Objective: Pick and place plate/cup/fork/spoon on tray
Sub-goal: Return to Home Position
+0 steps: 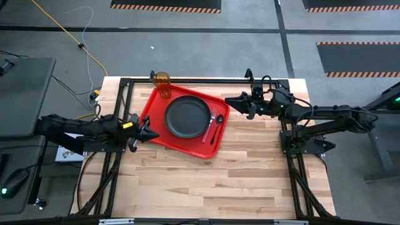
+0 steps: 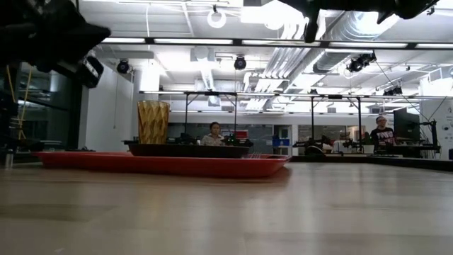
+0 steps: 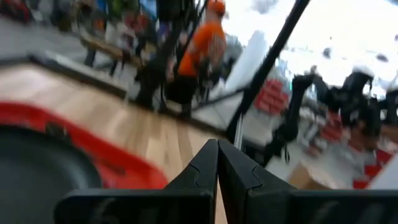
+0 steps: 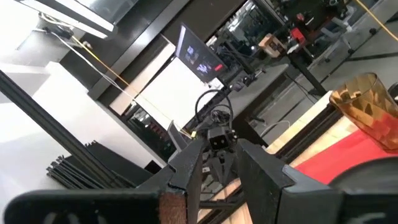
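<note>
The red tray (image 1: 155,106) lies on the wooden table, turned a little. On it lie the black plate (image 1: 187,117), the pink-handled fork (image 1: 210,127) and the black spoon (image 1: 219,129) beside the plate. The amber cup (image 1: 162,84) stands upright at the tray's far left corner. My left gripper (image 1: 152,131) is shut and empty, raised over the tray's left edge; its wrist view shows the fingers closed together (image 3: 217,165). My right gripper (image 1: 232,104) is open a little and empty, raised by the tray's far right corner, and its wrist view (image 4: 219,163) looks toward the cup (image 4: 367,109).
A black metal frame (image 1: 187,81) runs along the table's far edge and down both sides. Bare wood (image 1: 206,181) lies between the tray and the near edge. People sit at desks in the room behind (image 2: 212,132).
</note>
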`<state>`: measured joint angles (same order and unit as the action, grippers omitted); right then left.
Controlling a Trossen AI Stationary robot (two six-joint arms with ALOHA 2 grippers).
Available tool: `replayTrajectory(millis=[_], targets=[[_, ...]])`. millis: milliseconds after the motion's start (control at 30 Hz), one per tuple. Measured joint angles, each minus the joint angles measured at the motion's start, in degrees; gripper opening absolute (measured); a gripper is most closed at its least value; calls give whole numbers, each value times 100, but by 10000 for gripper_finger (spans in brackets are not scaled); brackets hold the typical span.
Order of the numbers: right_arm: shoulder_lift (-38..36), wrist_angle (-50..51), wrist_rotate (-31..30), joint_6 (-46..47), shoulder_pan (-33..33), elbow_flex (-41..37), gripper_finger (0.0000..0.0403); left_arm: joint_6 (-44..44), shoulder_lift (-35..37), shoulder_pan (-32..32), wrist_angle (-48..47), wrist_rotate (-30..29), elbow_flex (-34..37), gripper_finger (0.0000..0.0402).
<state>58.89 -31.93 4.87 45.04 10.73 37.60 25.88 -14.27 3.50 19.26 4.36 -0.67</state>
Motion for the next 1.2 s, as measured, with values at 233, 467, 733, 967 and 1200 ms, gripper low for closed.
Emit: replayTrajectory(millis=[233, 467, 733, 967, 1200], targets=[[0, 4, 56, 0, -1, 0, 91, 89, 273, -56, -1734, 432, -7, 0], [0, 3, 181, -2, -1, 0, 91, -60, 355, -82, -1797, 343, -22, 0], [-2, 1, 427, -57, 1, 0, 91, 206, 353, -82, -1779, 347, -22, 0], [-370, 566, 920, -754, -20, 0, 48, 288, 353, -82, -1777, 345, -23, 1], [-1469, 2522, 913, -1199, -37, -2, 10, 289, 353, -82, -1777, 345, -23, 1]])
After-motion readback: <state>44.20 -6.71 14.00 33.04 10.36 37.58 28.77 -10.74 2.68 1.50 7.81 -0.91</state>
